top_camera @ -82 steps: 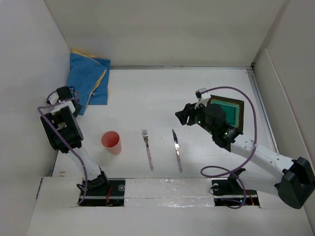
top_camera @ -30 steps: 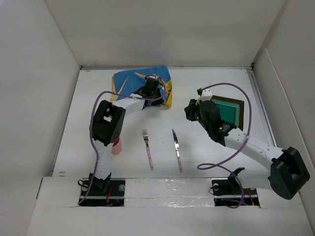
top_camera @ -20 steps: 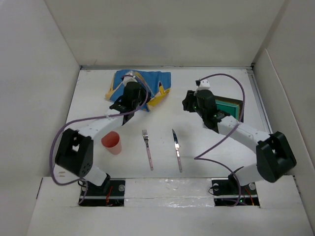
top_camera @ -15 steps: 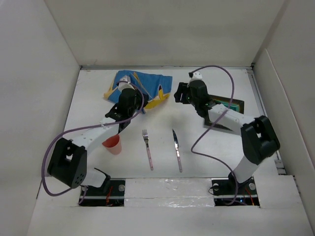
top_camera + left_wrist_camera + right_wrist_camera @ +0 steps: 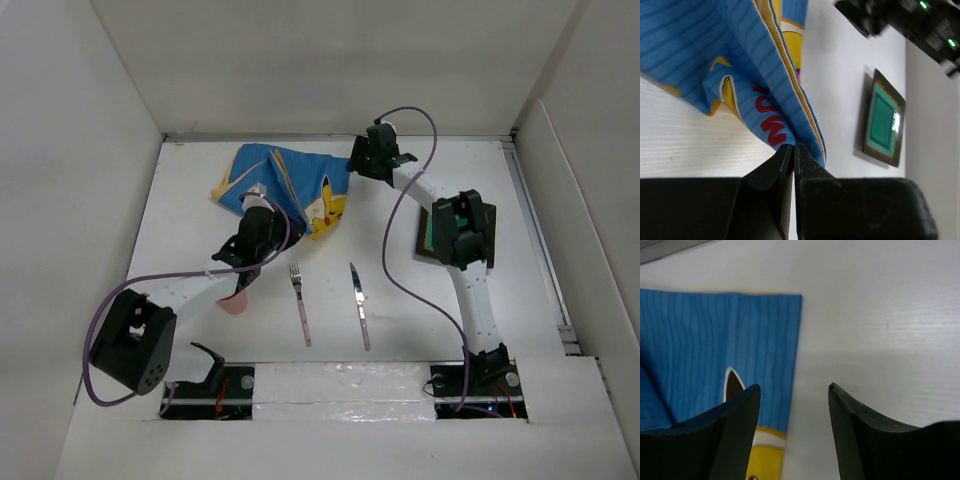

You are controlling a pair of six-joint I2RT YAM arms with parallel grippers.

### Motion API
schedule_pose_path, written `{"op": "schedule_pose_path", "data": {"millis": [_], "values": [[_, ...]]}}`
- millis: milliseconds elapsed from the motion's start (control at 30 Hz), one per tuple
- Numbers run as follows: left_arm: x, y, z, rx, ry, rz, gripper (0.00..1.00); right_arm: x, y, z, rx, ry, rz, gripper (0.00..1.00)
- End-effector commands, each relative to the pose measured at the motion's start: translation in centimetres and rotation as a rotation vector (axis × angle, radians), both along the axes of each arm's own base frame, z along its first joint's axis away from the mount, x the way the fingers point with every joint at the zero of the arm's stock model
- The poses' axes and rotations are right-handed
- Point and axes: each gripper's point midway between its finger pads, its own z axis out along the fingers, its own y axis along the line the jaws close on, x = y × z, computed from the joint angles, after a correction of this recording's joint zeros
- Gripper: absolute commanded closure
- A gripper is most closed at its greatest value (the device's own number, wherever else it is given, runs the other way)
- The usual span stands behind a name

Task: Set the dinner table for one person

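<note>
**On the white table, a blue placemat caught at one edge**

Toward the far side of the dinner table [image 5: 190, 190], a plain white surface walled in white, a blue placemat [image 5: 290, 180] lies rumpled and partly folded over itself. It has fine stripes, yellow trim and a yellow cartoon figure facing up near its right corner.

My left gripper [image 5: 793, 150] is reached out to the mat's near edge. Its jaws are pressed together with a fold of the blue and yellow cloth pinched between them. From the wrist camera, the cloth spreads away from my fingertips in loose folds, with red lettering showing on one.

My right gripper [image 5: 794, 390] is stretched to the far side of the table, above the mat's far right corner. Its jaws stand wide apart and hold nothing. One finger [image 5: 735, 435] is over the blue cloth, the other is over bare table, and the mat's straight edge runs between them.

A square dish [image 5: 883, 120] with a green centre and a dark rim sits to the right of the mat, partly hidden under my right arm.

Nearer my bases, a fork [image 5: 300, 305] and a knife [image 5: 358, 305] lie side by side, apart, with their handles toward me. A pink cup [image 5: 232, 303] shows just left of the fork, mostly hidden behind my left arm.
</note>
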Motion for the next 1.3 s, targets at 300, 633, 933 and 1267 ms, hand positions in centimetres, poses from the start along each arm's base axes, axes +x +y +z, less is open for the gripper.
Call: {"op": "schedule_pose_path", "data": {"millis": [300, 633, 933, 1267], "values": [[-3.8, 0.9, 5.4, -0.090, -0.150, -0.066, 1.00, 0.5, 1.5, -1.7, 0.078, 0.129, -0.078, 0.45], [-4.6, 0.6, 4.2, -0.113, -0.140, -0.090, 1.00, -3.7, -2.1, -2.3, 0.014, 0.120, -0.245, 0.49], [-4.8, 0.8, 3.9, -0.114, -0.140, -0.088, 1.00, -4.7, -1.9, -4.7, -0.041, 0.176, -0.208, 0.53], [-4.8, 0.9, 3.3, -0.111, -0.125, -0.081, 1.00, -2.8, 0.4, -4.4, 0.050, 0.169, -0.102, 0.79]]}}
